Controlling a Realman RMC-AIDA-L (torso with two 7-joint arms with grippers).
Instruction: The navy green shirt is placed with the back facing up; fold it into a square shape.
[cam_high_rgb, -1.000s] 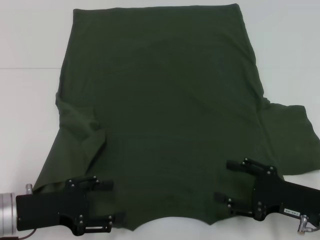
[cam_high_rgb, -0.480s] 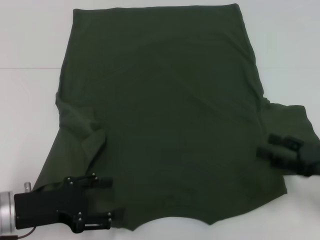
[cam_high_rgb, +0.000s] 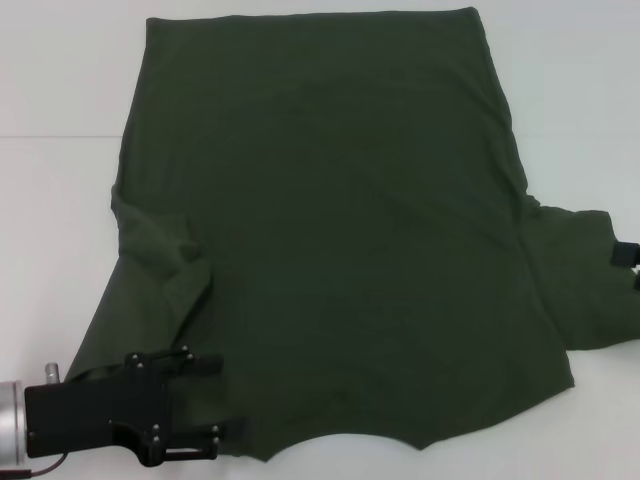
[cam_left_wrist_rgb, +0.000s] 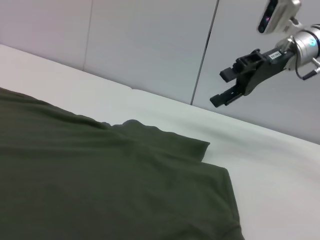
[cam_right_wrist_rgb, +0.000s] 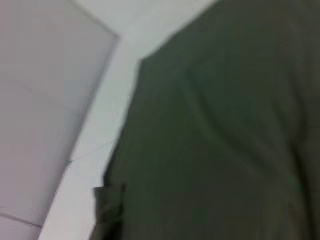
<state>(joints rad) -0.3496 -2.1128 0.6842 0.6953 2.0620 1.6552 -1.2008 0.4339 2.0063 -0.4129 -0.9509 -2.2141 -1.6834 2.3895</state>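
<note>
Shirt (cam_high_rgb: 330, 230) corner under left hand (cam_high_rgb: 215, 408)

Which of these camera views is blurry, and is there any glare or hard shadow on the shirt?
Right wrist view: soft all over, the shirt smeared. Head view: sharp, even light, no glare, only faint shadow by the left gripper. Left wrist view: sharp, right gripper crisp.

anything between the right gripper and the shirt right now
Nothing visible. The right gripper hangs open in the air above the white table, beside the navy green shirt. The left gripper sits at the shirt's near edge.
</note>
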